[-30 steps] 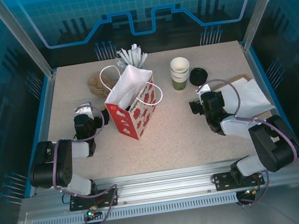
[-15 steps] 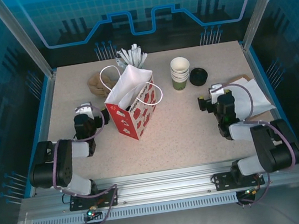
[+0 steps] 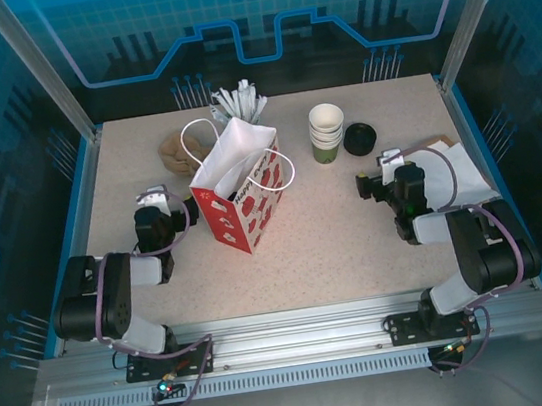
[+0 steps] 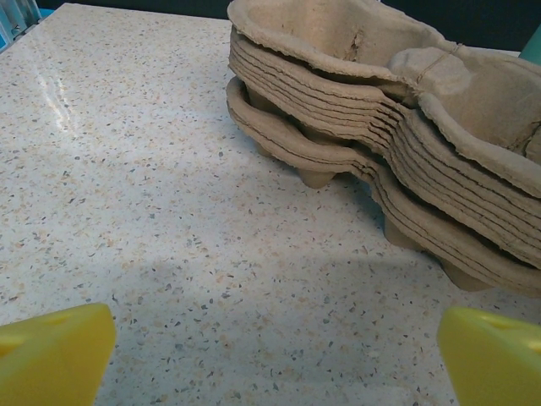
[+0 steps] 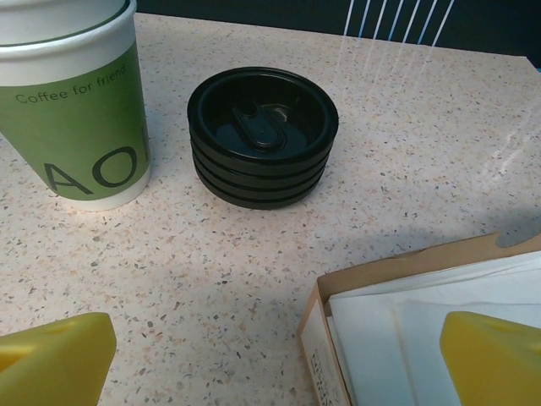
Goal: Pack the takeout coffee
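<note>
The lidded dark olive-green takeout coffee is hidden or out of view. A red and white paper bag stands open left of the table's middle. My left gripper hovers low over the table to the bag's left, open and empty, facing a stack of pulp cup carriers. On the right side my right gripper is open with nothing between its fingers. It faces a stack of black lids and a stack of lidless green cups.
The cup stack and the lids sit at the back right. A brown box of white napkins lies just right of my right gripper. White sticks stand behind the bag, the carriers at the back left.
My right arm has swung right and a little back, from the table's middle right to beside the napkin box. The left arm and the objects have not moved.
</note>
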Available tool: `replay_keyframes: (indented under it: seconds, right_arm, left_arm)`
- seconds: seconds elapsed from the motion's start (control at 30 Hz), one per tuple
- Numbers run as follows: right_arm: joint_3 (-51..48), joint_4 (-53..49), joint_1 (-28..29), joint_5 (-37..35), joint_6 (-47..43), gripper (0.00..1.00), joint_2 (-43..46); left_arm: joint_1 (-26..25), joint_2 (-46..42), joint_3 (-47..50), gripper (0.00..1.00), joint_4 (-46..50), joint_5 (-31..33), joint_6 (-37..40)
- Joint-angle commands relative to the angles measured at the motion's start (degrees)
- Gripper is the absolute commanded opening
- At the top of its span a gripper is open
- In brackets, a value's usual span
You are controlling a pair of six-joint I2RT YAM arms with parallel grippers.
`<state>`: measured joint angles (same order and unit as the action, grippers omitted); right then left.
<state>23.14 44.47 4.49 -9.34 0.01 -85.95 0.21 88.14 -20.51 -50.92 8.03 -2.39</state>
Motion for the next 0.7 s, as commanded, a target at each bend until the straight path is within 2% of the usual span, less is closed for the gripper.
replay_keyframes:
  seconds: [0.0, 0.67]
  right_arm:
    - [0.7, 0.3, -0.5, 1.2, 0.9, 1.00, -0.1]
    - [1.3, -0.7, -0.2, 2.1, 0.1, 1.00, -0.2]
  left_arm:
    - [-0.5, 0.4, -1.2, 0.99, -1.1, -1.5, 1.7]
    - [-0.6, 0.5, -1.4, 0.99, -1.1, -1.5, 1.8]
